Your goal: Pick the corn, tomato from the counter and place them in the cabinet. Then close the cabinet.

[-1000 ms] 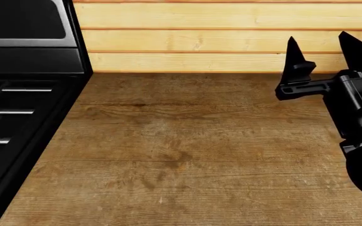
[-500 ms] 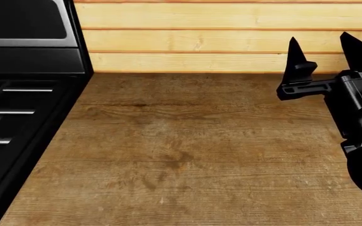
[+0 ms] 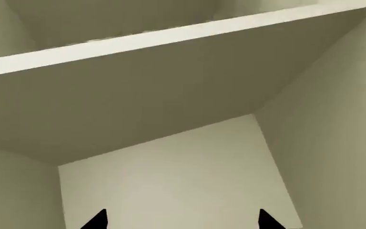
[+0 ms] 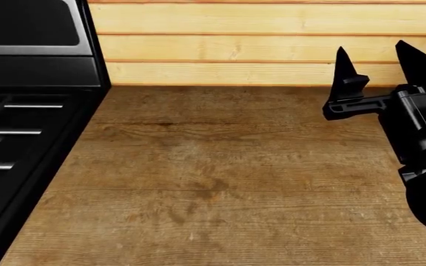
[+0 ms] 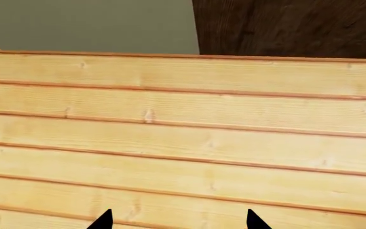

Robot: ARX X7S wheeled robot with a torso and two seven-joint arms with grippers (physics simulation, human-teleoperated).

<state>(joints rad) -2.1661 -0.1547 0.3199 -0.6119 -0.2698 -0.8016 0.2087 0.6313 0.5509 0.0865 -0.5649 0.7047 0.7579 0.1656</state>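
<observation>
The brown wooden counter (image 4: 221,166) fills the head view and has nothing lying on it. The corn and the tomato are out of view in every frame. My right gripper (image 4: 372,50) hovers over the counter's far right, fingers pointing up toward the plank wall, open and empty. In its own wrist view the right gripper (image 5: 179,219) faces the wall planks. My left gripper (image 3: 181,219) is open and empty, looking into the pale cabinet (image 3: 170,167) beneath a shelf (image 3: 170,36). The left arm does not show in the head view.
A black stove (image 4: 20,127) borders the counter on the left. A light plank wall (image 4: 235,50) backs the counter. Above the planks, the right wrist view shows a dark brown wooden panel (image 5: 291,26) beside a grey-green surface (image 5: 87,24).
The right gripper has shifted only a few pixels to the left over the counter. Nothing else has moved.
</observation>
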